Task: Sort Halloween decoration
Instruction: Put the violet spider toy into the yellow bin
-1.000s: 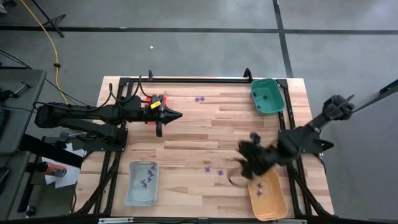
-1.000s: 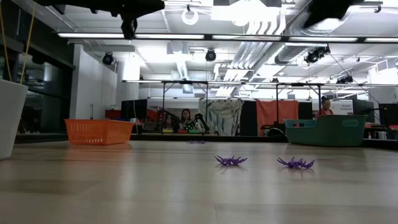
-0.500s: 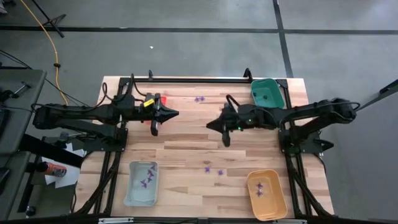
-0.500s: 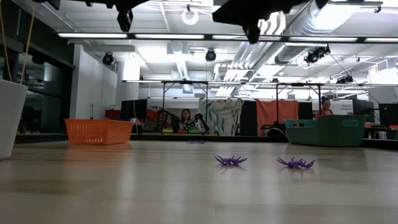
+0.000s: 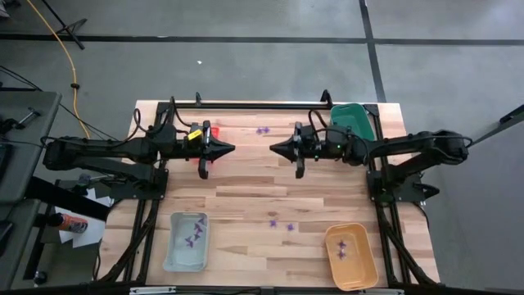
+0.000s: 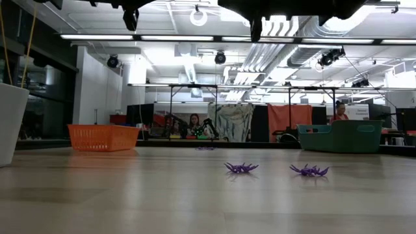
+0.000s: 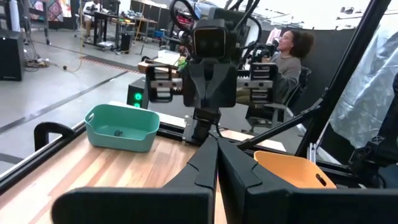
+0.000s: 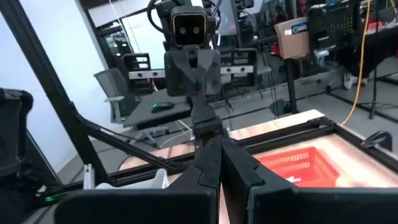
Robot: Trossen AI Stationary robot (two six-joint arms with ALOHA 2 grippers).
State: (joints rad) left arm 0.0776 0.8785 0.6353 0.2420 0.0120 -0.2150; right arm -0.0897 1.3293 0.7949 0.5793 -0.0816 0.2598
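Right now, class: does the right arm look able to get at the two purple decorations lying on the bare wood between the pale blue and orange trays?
Probably yes. The two purple decorations lie on open wood with nothing over them, and the right end effector, shut and empty, hovers above the table.

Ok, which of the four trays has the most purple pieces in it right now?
The pale blue tray at the near left: about five purple pieces show inside; the orange tray shows two.

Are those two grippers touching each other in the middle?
Apart. The high view shows bare table between the left gripper and the right gripper, both shut, tips facing each other.
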